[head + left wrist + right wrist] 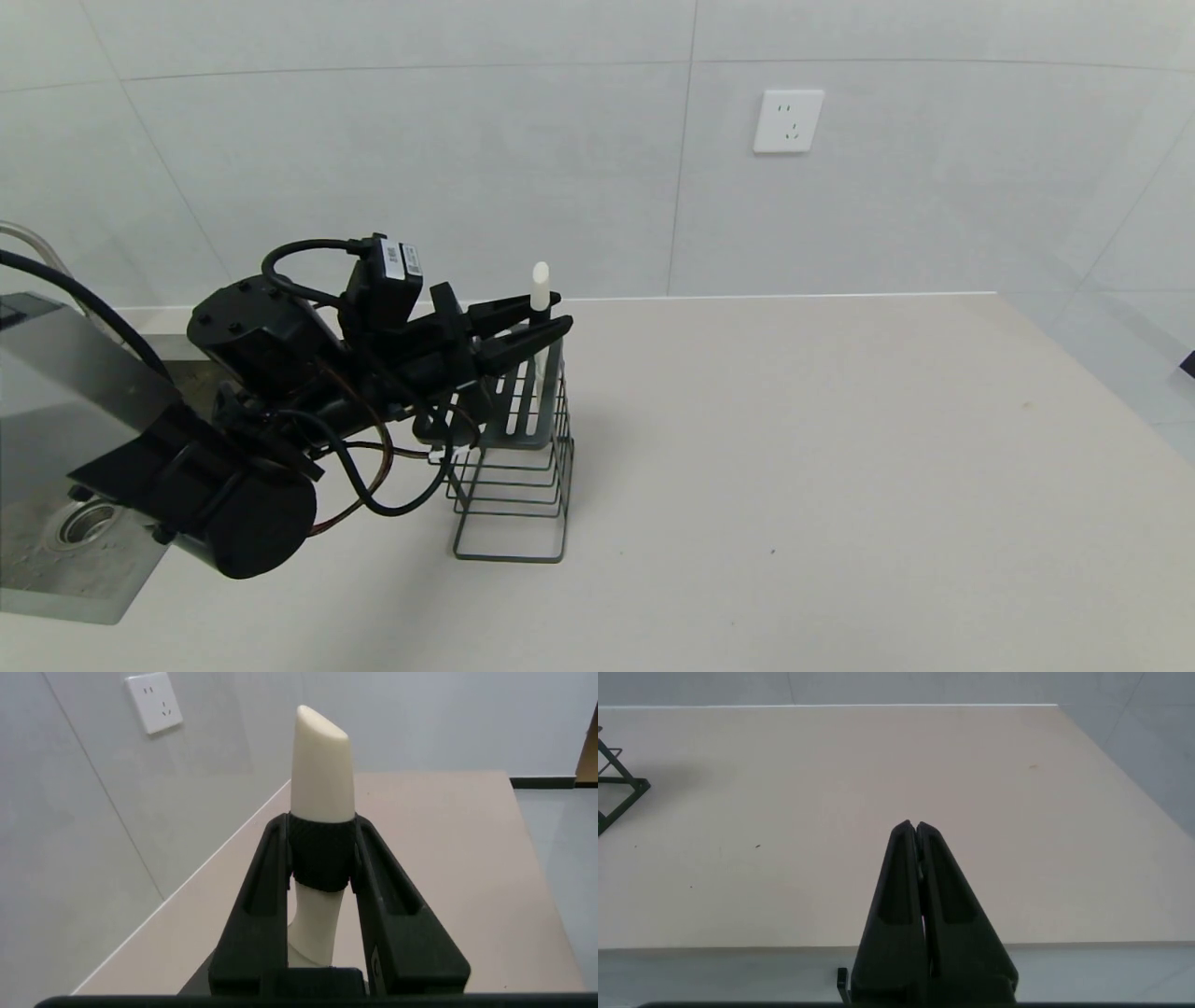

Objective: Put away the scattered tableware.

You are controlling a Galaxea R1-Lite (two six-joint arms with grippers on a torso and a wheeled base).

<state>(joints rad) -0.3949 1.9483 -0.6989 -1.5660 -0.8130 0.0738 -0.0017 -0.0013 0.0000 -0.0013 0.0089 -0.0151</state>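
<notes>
Your left claw (541, 324) is clamped on the white utensil handle (540, 278), held upright over the dark wire cutlery rack (512, 523) on the beige surface (840, 448), likely for a straight drop-in; your right claw (917, 833) is pressed together, empty.

The left tool (322, 863) clamps a cream-white plastic utensil handle (320, 761) upright above the beige table (467, 840).
</notes>
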